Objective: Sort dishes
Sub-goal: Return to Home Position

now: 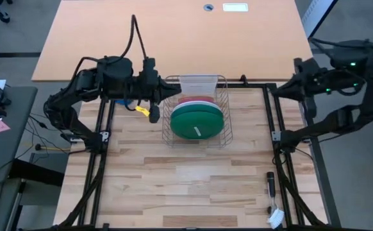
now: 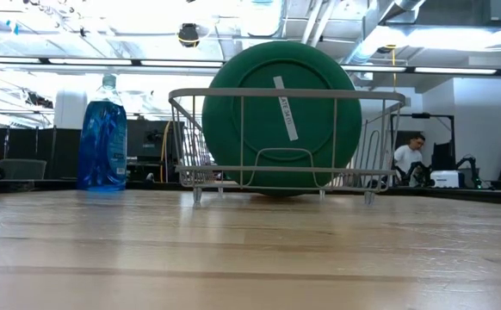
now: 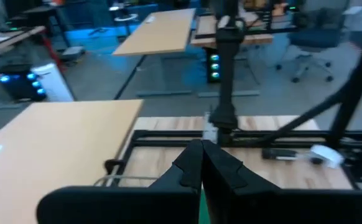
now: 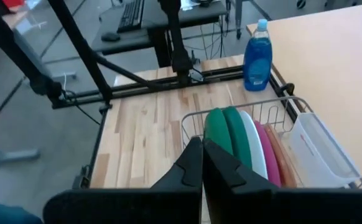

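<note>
Sorting looks unfinished: the dishes stand on edge in the dish rack, just beside the left gripper, fingers pinched together and empty, and well apart from the right gripper, fingers likewise together and empty; grabbing the blue dish-soap bottle is still left.

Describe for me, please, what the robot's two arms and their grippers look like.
Both arms are black, built from bulky rounded joint housings and slim links. A black cable loops up off the left arm; the right arm shows small green lights. The left gripper and the right gripper each have two dark, angular fingers that taper to a wedge-shaped tip.
</note>
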{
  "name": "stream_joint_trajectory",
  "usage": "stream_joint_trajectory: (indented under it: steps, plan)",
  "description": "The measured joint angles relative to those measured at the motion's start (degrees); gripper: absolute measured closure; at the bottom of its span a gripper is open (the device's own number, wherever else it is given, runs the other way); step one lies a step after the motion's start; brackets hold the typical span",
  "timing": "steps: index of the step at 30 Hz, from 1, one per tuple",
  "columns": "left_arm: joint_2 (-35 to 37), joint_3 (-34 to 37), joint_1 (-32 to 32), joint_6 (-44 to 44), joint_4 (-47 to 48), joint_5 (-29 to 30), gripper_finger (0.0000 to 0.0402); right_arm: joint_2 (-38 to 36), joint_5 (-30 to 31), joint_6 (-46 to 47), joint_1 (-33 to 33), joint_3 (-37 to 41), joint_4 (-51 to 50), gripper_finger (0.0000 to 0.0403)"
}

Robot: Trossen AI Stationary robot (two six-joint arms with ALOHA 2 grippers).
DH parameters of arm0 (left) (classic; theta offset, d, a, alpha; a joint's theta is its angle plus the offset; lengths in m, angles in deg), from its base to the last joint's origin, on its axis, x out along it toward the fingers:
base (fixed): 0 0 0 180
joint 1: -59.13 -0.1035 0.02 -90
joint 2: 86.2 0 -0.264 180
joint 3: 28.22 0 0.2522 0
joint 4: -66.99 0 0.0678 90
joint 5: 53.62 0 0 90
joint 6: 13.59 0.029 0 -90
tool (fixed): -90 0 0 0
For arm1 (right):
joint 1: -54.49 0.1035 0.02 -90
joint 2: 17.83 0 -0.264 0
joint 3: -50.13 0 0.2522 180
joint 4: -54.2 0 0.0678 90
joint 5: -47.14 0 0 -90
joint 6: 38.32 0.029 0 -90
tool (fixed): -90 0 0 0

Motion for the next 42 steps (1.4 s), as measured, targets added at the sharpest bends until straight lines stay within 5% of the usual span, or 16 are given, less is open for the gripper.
stream_joint_trajectory:
  steps: [8, 16, 24, 31, 42]
  plan:
    - [0.5, 0.0, 0.0, 0.0, 1.3, -1.8, 0.0400, -8.3, 0.1, 5.2, 0.0, 10.9, 7.0, 0.0396]
    - [1.3, 2.5, 0.0, 1.5, 3.7, -6.5, 0.0401, -18.3, 0.0, 10.7, 1.7, 32.2, 24.7, 0.0396]
    - [16.5, 31.6, -1.3, -0.7, -21.9, -6.5, 0.0401, -25.4, 1.4, 17.0, 7.5, 54.9, 42.4, 0.0396]
    - [32.3, 61.1, -1.2, -6.5, -47.6, -4.0, 0.0401, -27.3, 1.5, 18.8, 14.2, 66.5, 54.6, 0.0396]
    - [44.5, 85.6, -1.3, -11.1, -57.6, -2.7, 0.0401, -23.6, 2.0, 9.2, 23.2, 76.1, 49.4, 0.0400]
